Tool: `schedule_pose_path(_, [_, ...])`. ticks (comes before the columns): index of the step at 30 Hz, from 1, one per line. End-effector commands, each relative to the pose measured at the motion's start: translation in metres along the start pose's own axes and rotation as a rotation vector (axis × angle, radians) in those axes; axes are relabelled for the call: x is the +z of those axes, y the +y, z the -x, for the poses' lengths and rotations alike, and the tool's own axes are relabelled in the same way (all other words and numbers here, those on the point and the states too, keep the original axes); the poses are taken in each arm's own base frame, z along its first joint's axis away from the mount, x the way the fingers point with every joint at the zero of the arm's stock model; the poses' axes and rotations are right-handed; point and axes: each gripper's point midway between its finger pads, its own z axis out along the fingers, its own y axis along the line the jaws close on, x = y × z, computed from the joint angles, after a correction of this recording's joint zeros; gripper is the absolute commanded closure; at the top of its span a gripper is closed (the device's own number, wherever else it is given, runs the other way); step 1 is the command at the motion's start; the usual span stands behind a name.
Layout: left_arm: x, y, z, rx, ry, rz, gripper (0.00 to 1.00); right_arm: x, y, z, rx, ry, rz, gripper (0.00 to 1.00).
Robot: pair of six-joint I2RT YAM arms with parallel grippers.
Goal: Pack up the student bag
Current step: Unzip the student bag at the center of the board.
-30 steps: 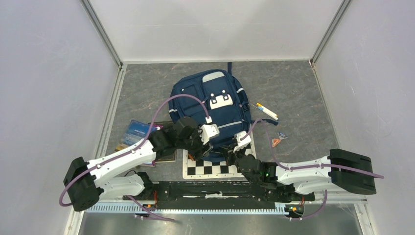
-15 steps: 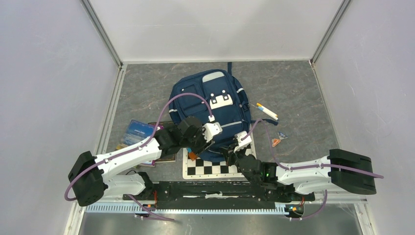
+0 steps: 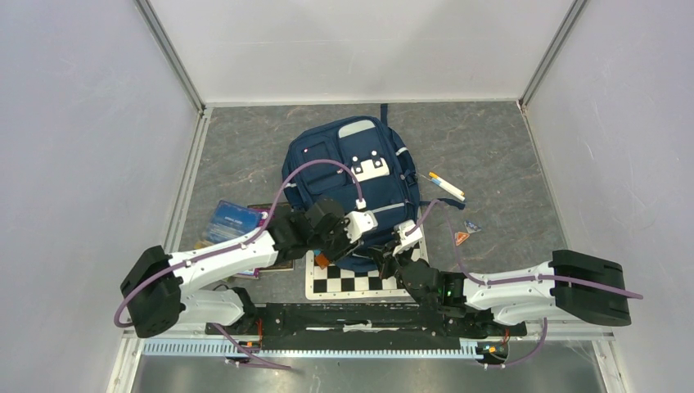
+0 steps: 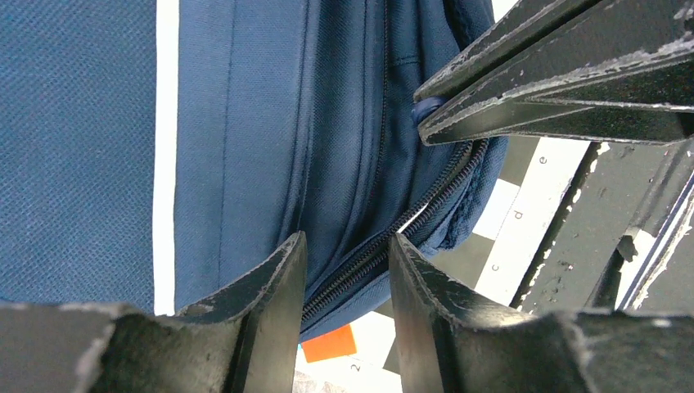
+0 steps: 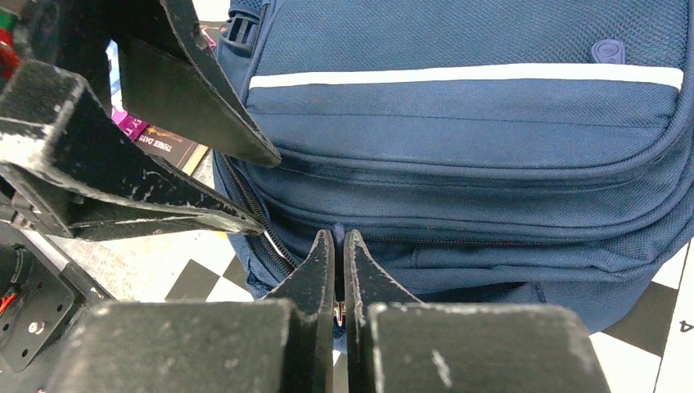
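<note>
The student bag (image 3: pixel 348 172) is a navy backpack with grey stripes, lying flat in the middle of the table with its near end on a checkerboard sheet. My right gripper (image 3: pixel 388 257) is at the bag's near edge, shut on a small blue zipper pull (image 5: pixel 339 242) of the main zipper. My left gripper (image 3: pixel 368 242) is open just left of it. In the left wrist view its fingertips (image 4: pixel 348 241) stand on either side of the zipper line (image 4: pixel 368 258), apart from the fabric. The right gripper's fingers (image 4: pixel 524 106) show there at the upper right, pinching the pull (image 4: pixel 425 108).
A stack of books (image 3: pixel 233 223) lies left of the bag; one book shows in the right wrist view (image 5: pixel 159 143). Two markers (image 3: pixel 446 186) and a small orange packet (image 3: pixel 462 237) lie right of it. The checkerboard sheet (image 3: pixel 344 284) and an orange tag (image 4: pixel 327 344) lie under the bag's near end.
My left arm has come down a little, its gripper still at the bag's near edge beside the right gripper. The bag has shifted slightly. The right gripper has stayed shut in place.
</note>
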Motion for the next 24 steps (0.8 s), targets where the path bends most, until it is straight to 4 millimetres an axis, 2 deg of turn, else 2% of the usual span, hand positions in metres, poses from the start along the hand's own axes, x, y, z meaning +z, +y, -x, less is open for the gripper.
schedule_pose_path(1, [0.006,-0.003,0.010,0.053,-0.014,-0.013,0.53,-0.001,0.004,0.009,0.049,-0.033,0.015,1.00])
schedule_pose_path(4, [0.008,-0.008,0.008,0.063,-0.006,-0.023,0.51,-0.001,0.005,0.010,0.054,-0.035,0.015,1.00])
schedule_pose_path(7, [0.010,-0.008,0.007,0.066,-0.001,-0.023,0.44,-0.001,0.004,0.008,0.051,-0.030,0.015,1.00])
schedule_pose_path(11, [0.015,-0.010,0.005,0.064,0.017,-0.031,0.46,0.000,0.004,0.005,0.058,-0.025,0.015,1.00])
schedule_pose_path(12, [0.016,-0.011,0.005,0.064,0.021,-0.034,0.49,0.000,0.004,0.006,0.061,-0.026,0.014,1.00])
schedule_pose_path(13, [0.017,-0.012,0.005,0.063,0.024,-0.038,0.57,-0.001,0.004,0.005,0.062,-0.026,0.013,1.00])
schedule_pose_path(15, [0.018,-0.012,0.004,0.058,0.034,-0.035,0.90,-0.001,0.002,0.006,0.061,-0.026,0.004,1.00])
schedule_pose_path(16, [0.018,-0.009,0.004,0.054,0.038,-0.020,0.98,-0.001,0.000,0.007,0.058,-0.027,-0.007,1.00])
schedule_pose_path(20, [0.008,0.005,0.007,0.048,0.032,0.065,0.98,-0.002,-0.014,0.009,0.035,-0.024,-0.092,1.00])
schedule_pose_path(24, [-0.014,0.027,0.010,0.029,-0.008,0.213,0.98,-0.007,-0.037,0.013,0.026,-0.039,-0.186,1.00])
